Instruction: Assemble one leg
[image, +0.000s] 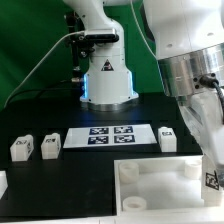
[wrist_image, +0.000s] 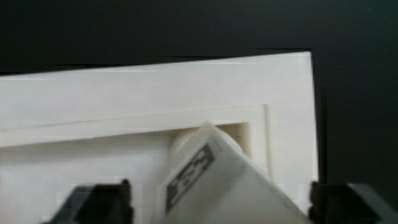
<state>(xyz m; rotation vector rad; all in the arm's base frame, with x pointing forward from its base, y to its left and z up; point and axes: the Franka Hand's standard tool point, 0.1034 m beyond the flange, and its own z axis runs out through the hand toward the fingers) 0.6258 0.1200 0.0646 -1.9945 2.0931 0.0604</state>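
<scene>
My gripper is spread wide, gripping nothing. A leg sits upright between my fingers, tag on a side face, not touched, standing in the panel corner just under me.

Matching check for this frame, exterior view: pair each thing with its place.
Things:
1. marker board
2. panel
3. leg pair
4. lone leg

Places:
A. off the board's end on the exterior view's left
B. mid-table, in front of the robot base
C. front of the table, nearest the camera
D. off the board's end on the exterior view's right

Pairs: 1-B, 2-C, 3-A, 4-D
</scene>
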